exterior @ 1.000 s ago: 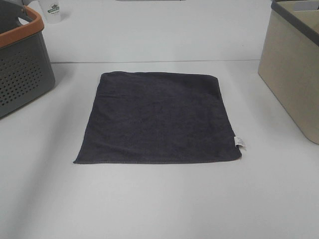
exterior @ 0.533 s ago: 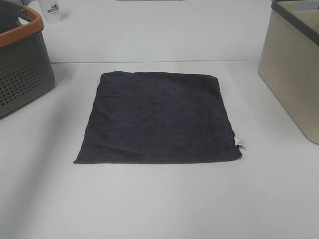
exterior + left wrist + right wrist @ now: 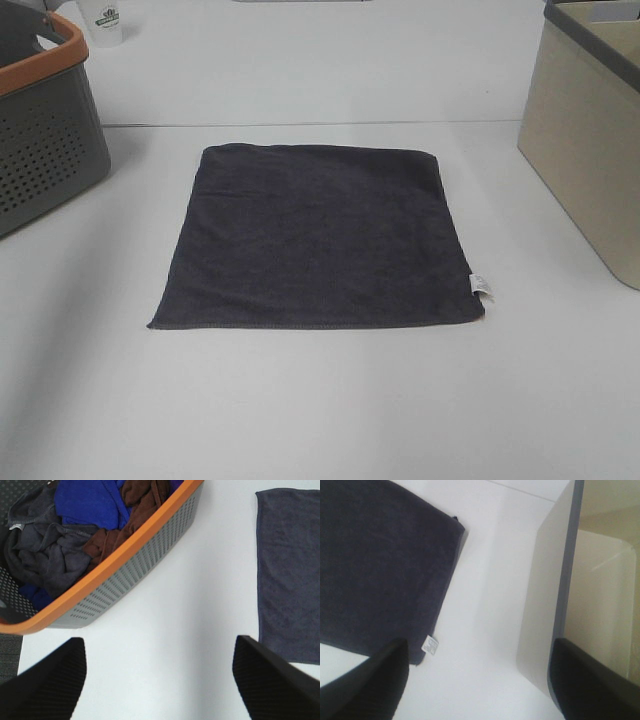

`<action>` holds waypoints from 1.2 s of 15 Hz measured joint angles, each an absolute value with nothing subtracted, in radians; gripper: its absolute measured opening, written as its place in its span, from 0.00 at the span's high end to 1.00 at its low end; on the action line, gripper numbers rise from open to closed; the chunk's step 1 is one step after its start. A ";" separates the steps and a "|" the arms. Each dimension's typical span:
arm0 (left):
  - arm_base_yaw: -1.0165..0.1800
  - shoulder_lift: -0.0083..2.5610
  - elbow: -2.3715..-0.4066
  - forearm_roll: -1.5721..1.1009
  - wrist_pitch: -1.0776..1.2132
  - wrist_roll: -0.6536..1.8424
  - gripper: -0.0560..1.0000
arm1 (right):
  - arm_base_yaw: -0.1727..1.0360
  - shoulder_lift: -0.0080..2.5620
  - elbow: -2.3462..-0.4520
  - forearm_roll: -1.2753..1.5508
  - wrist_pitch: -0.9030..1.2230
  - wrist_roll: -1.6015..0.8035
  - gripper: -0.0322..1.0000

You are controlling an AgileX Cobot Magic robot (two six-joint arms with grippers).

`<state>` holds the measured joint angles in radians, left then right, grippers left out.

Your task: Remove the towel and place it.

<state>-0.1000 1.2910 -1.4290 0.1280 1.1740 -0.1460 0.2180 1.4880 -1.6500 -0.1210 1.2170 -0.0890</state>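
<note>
The dark charcoal towel (image 3: 318, 237) lies flat and spread out on the white table, with its small white tag (image 3: 480, 286) at the near right corner. Neither gripper shows in the exterior high view. My left gripper (image 3: 159, 680) is open and empty above bare table, between the basket and the towel's edge (image 3: 290, 575). My right gripper (image 3: 477, 685) is open and empty above the table beside the towel's tagged corner (image 3: 431, 646); the towel (image 3: 375, 565) fills one side of that view.
A grey perforated basket with an orange rim (image 3: 40, 130) stands at the left, holding several blue, brown and grey clothes (image 3: 85, 515). A beige bin with a dark rim (image 3: 590, 130) stands at the right, seemingly empty inside (image 3: 595, 595). A white cup (image 3: 105, 22) sits at the back left.
</note>
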 joint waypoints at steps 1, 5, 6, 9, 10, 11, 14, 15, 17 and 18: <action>-0.100 1.210 -1.350 0.118 1.164 -0.145 0.24 | 0.218 1.430 -1.563 -0.134 1.217 -0.089 0.23; -0.100 0.929 -1.031 0.052 1.150 -0.141 0.23 | 0.217 1.168 -1.182 -0.121 1.152 -0.085 0.23; -0.100 0.866 -0.965 0.037 1.150 -0.130 0.23 | 0.217 1.106 -1.097 -0.114 1.130 -0.084 0.23; -0.100 0.700 -0.832 -0.011 1.148 -0.099 0.22 | 0.217 0.966 -0.905 -0.109 1.076 -0.058 0.23; -0.100 0.631 -0.783 -0.023 1.147 -0.089 0.22 | 0.217 0.913 -0.833 -0.102 1.062 -0.051 0.23; -0.100 0.573 -0.739 -0.035 1.141 -0.078 0.22 | 0.217 0.853 -0.771 -0.093 1.053 -0.050 0.23; -0.100 0.395 -0.660 -0.066 1.102 -0.038 0.22 | 0.217 0.678 -0.615 -0.083 1.038 -0.040 0.23; -0.100 0.338 -0.644 -0.069 1.080 -0.036 0.22 | 0.217 0.613 -0.581 -0.083 1.021 -0.032 0.23; -0.100 0.234 -0.603 -0.047 1.051 -0.036 0.22 | 0.217 0.457 -0.532 -0.083 0.984 -0.031 0.23; -0.100 0.204 -0.578 -0.044 1.050 -0.036 0.22 | 0.217 0.397 -0.531 -0.082 0.974 -0.031 0.23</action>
